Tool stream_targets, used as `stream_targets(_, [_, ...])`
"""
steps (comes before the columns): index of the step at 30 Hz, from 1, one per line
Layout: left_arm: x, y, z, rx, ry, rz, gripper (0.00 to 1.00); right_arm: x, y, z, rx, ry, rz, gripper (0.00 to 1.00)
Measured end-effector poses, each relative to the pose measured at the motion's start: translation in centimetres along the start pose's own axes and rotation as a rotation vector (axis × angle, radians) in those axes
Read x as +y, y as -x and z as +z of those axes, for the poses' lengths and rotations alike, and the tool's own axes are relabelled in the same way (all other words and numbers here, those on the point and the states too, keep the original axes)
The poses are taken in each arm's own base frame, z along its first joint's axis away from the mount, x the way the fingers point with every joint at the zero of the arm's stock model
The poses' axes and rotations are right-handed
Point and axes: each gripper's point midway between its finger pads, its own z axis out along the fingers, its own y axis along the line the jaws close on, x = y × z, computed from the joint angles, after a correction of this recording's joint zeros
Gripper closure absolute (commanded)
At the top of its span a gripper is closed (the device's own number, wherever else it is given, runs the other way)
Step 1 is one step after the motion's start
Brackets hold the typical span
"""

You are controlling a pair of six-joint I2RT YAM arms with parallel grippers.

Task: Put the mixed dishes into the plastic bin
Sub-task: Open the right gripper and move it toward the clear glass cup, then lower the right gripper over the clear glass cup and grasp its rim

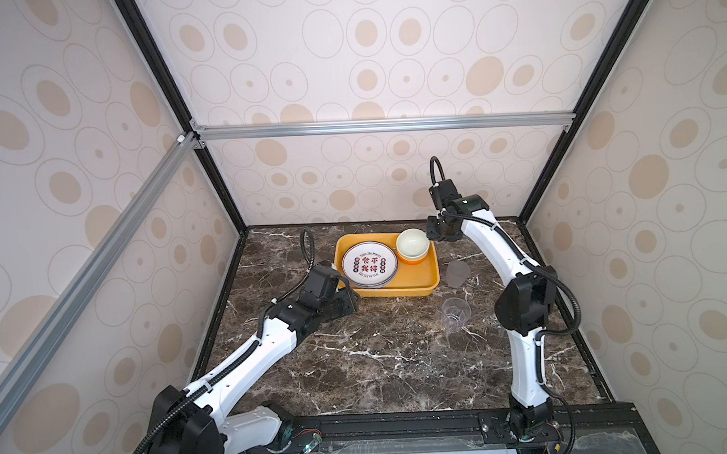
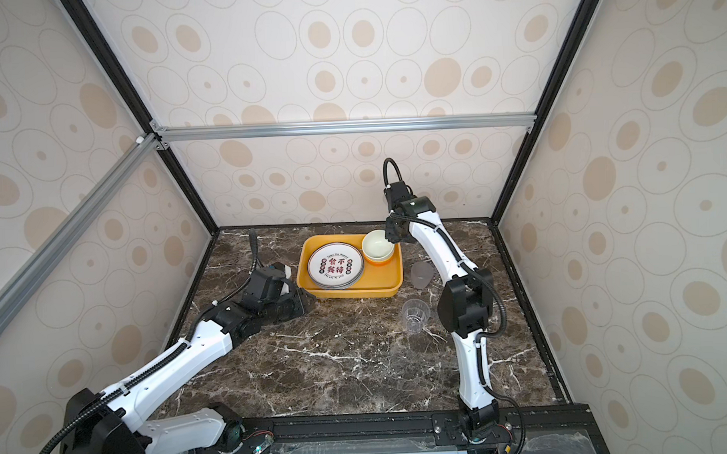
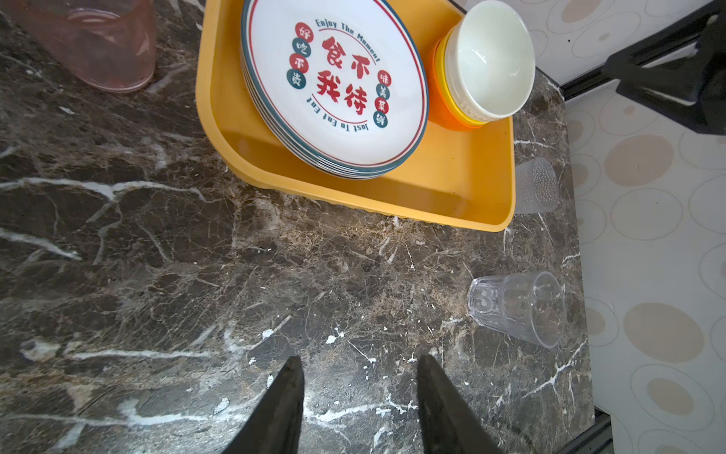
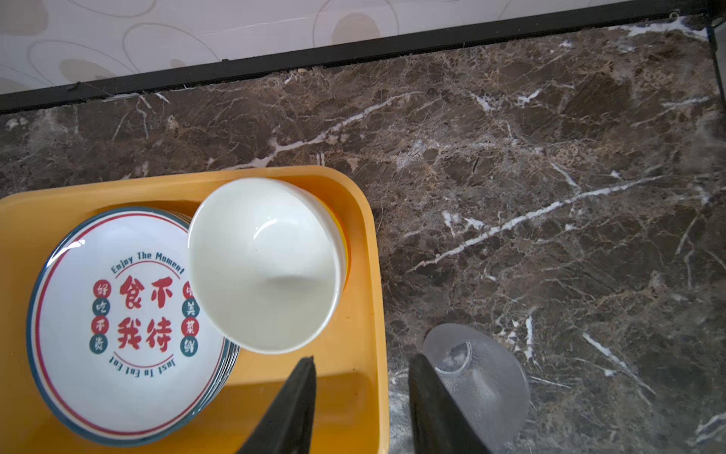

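While left gripper (image 3: 360,361) and right gripper (image 4: 363,361) gape empty, the frosted grey cup (image 4: 481,377) just beside the right one looks light and slippery; pinch its wall.

There were one yellow bin (image 1: 422,276), three nested bowls (image 1: 413,243), a pink cup (image 3: 102,43), a grey cup (image 1: 457,274), a clear cup (image 1: 455,314) and one stack of plates (image 1: 369,263), its number unclear.

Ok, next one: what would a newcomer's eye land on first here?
The yellow bin at the back of the marble table, holding a stack of printed plates and nested bowls. Then three cups sitting outside it: a grey cup and a clear cup to its right, a pink cup to its left.
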Motion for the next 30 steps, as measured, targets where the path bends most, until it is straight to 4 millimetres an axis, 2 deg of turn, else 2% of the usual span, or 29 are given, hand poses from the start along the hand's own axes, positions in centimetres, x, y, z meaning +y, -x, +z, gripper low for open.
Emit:
stream_targets(13, [-4.1, 0.5, 1.0, 0.036, -0.171, 0.063, 0.46, -3.1, -8.5, -5.9, 0.070, 0.079, 0.012, 0.49])
stream_targets(19, [-6.2, -0.3, 1.6, 0.066, -0.255, 0.102, 0.46, -5.3, -12.7, -8.1, 0.092, 0.111, 0.058, 0.47])
stream_targets(24, [-7.5, -1.7, 2.2, 0.106, -0.293, 0.143, 0.46, -7.4, -15.9, -8.2, 0.145, 0.083, 0.112, 0.48])
stream_targets(30, [-8.4, -3.2, 3.0, 0.140, -0.314, 0.180, 0.46, -9.3, -20.2, -6.9, 0.249, 0.050, 0.189, 0.51])
